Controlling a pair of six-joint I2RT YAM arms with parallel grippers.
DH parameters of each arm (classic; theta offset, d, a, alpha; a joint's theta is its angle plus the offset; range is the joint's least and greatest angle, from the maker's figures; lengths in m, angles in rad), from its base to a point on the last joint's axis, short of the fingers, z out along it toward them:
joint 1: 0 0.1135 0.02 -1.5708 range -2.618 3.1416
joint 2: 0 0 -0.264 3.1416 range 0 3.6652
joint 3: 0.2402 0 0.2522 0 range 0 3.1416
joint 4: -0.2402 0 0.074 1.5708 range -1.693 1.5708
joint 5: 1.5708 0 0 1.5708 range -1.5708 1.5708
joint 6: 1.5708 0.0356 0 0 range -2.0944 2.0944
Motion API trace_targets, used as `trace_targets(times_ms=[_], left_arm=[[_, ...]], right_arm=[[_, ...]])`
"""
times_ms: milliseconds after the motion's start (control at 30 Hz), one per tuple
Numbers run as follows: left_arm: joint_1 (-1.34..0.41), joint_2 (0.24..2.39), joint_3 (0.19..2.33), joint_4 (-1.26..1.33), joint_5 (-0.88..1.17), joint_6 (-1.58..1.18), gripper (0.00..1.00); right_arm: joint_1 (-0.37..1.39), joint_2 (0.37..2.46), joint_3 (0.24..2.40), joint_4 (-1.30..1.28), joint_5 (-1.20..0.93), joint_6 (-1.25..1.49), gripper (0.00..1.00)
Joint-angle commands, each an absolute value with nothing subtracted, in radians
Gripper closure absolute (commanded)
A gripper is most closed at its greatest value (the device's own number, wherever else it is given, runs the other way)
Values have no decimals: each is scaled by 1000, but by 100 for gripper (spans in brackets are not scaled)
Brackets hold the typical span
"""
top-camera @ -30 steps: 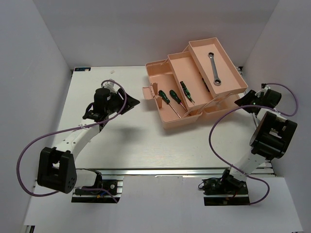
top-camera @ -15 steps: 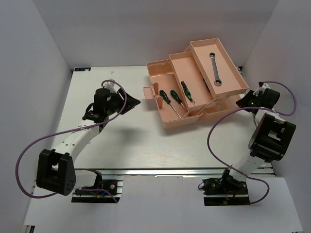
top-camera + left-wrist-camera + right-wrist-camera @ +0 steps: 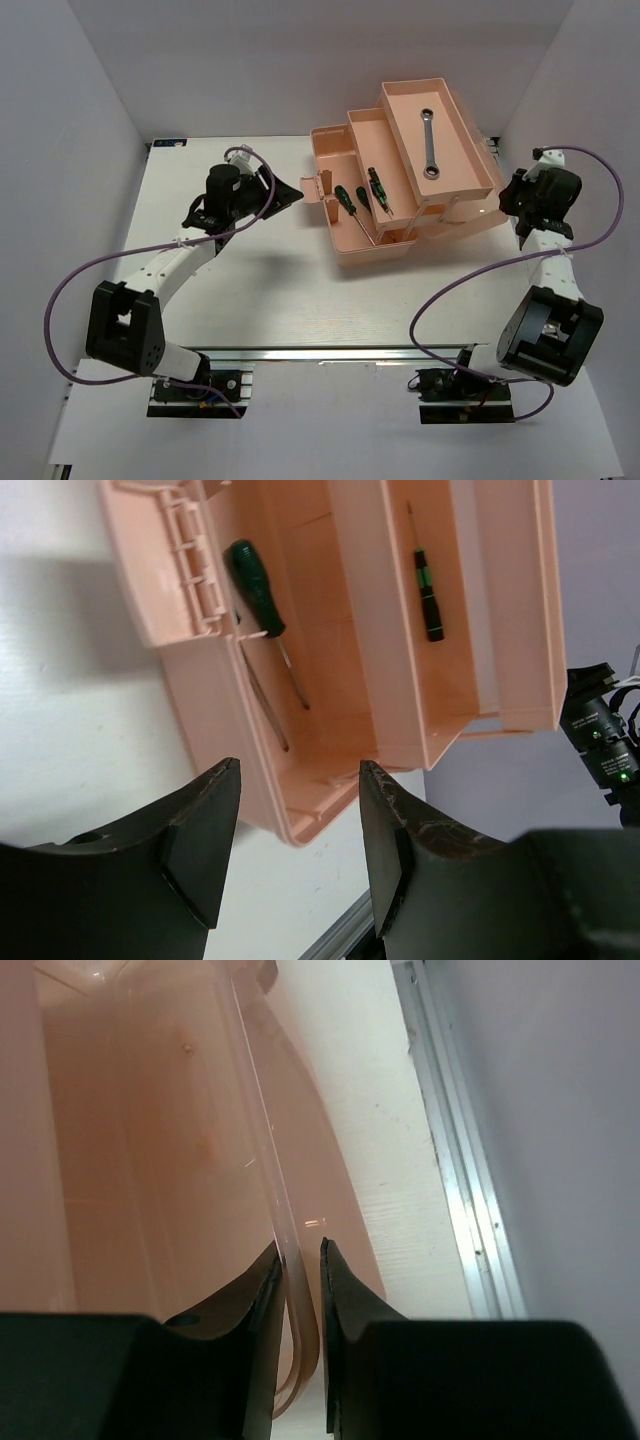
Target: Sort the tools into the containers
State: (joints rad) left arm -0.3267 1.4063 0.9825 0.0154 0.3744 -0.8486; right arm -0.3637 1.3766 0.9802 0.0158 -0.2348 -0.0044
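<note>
The salmon-pink toolbox [image 3: 335,150] stands open at the back of the table, its trays stepped up to the right. A silver wrench [image 3: 430,145] lies in the top tray. One thin green screwdriver [image 3: 380,190] lies in the middle tray [image 3: 455,540], and two dark-handled screwdrivers [image 3: 345,200] rest in the bottom compartment [image 3: 335,630]. The left wrist view shows a green-handled screwdriver [image 3: 255,587] and the thin one [image 3: 428,590]. My left gripper [image 3: 290,193] hangs open just left of the box's latch [image 3: 318,186], with nothing in it [image 3: 298,780]. My right gripper [image 3: 510,197] is shut on a thin pink edge [image 3: 255,1110] at the toolbox's right end [image 3: 298,1255].
White walls close in the table on the left, back and right. An aluminium rail [image 3: 455,1190] runs along the table's right edge, close to my right gripper. Purple cables [image 3: 70,290] loop from both arms.
My right gripper has moved up to the toolbox's right end and shut on its edge. The toolbox has turned slightly. My left arm has moved right, closer to the latch.
</note>
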Motion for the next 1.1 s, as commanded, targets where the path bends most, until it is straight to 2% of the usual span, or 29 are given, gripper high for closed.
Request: trace_targets(times_ms=[0, 267, 600, 733, 967, 1067], left_arm=[[-341, 1443, 1054, 72, 419, -831, 40], [-357, 1539, 1184, 118, 479, -841, 40], [-423, 1765, 1494, 222, 525, -952, 40], [-460, 1925, 1688, 265, 537, -1011, 40], [-500, 2285, 2228, 245, 525, -1106, 38], [-515, 2388, 2328, 256, 486, -1140, 36]], right_arm=[[-298, 1304, 1068, 141, -206, -38, 100], [-158, 1243, 1081, 192, -112, -195, 100], [44, 1149, 1014, 340, -5, -431, 100], [116, 1128, 968, 403, 41, -515, 100], [193, 1095, 901, 483, 66, -650, 100], [227, 1077, 874, 499, 69, -681, 100]])
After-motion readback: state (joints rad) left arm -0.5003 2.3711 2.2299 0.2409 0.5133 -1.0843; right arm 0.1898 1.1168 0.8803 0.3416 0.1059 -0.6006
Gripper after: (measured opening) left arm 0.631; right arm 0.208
